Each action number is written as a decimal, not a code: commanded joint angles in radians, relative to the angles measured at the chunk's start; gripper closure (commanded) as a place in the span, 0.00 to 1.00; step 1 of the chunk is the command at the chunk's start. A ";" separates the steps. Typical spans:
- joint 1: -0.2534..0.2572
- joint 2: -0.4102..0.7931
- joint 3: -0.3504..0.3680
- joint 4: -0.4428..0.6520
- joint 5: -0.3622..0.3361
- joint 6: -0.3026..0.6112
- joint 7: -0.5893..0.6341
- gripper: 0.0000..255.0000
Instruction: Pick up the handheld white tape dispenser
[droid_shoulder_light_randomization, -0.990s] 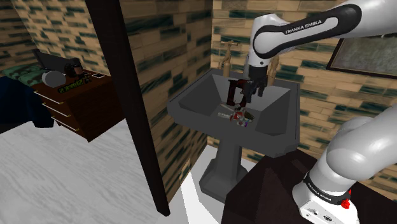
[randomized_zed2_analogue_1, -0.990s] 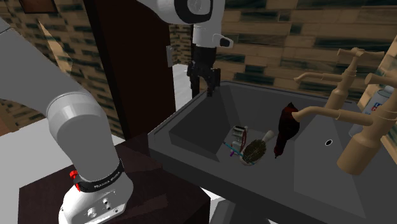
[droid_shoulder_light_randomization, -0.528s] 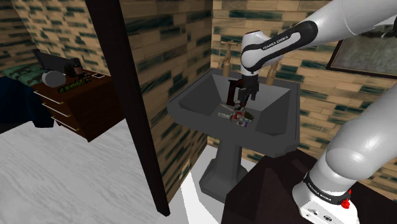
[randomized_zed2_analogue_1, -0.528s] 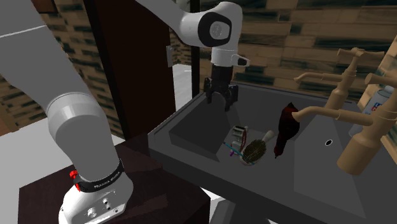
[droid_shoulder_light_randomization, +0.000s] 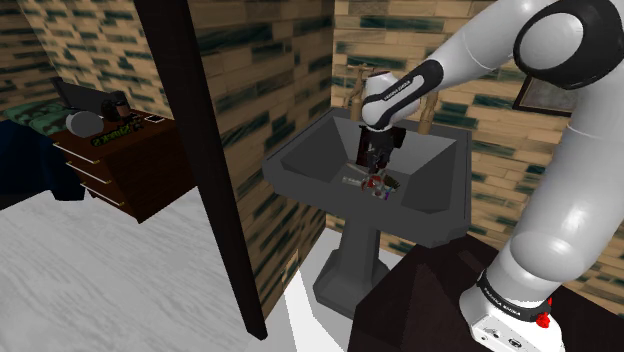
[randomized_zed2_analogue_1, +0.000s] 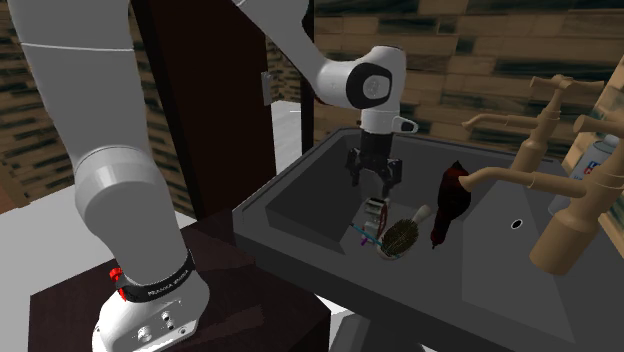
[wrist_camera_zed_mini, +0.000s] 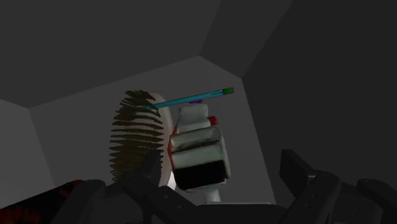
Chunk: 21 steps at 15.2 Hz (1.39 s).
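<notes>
The tape dispenser (wrist_camera_zed_mini: 197, 149) is a small white and black block with red edges, lying on the floor of the dark grey sink (randomized_zed2_analogue_1: 290, 195) beside a bristly oval hairbrush (wrist_camera_zed_mini: 137, 140). A thin teal pen (wrist_camera_zed_mini: 191, 98) lies across both. My black gripper (wrist_camera_zed_mini: 222, 175) hangs open just above the dispenser, its fingers (wrist_camera_zed_mini: 296, 168) standing apart on either side and touching nothing. From the side, the gripper (randomized_zed2_analogue_1: 374, 183) points straight down over the dispenser (randomized_zed2_analogue_1: 376, 213), a short gap above it. In the shoulder view the gripper (droid_shoulder_light_randomization: 377, 160) sits inside the basin (droid_shoulder_light_randomization: 290, 160).
A dark red object (randomized_zed2_analogue_1: 450, 200) stands against the basin's back slope next to the hairbrush (randomized_zed2_analogue_1: 400, 238). Tan taps (randomized_zed2_analogue_1: 540, 120) and a whitish bottle (randomized_zed2_analogue_1: 570, 235) line the sink's far rim. A dark post (droid_shoulder_light_randomization: 190, 150) and a wooden dresser (droid_shoulder_light_randomization: 120, 150) stand at the shoulder view's left.
The arm has swung in from the sink's rim and come down into the basin, stopping over the dispenser. The fingers have stayed apart throughout.
</notes>
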 joint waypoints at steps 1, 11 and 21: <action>-0.008 0.075 -0.005 0.047 -0.004 0.028 -0.021 0.00; -0.017 0.178 -0.002 0.049 0.004 0.128 -0.026 0.00; -0.017 0.178 -0.002 0.050 0.004 0.128 -0.026 1.00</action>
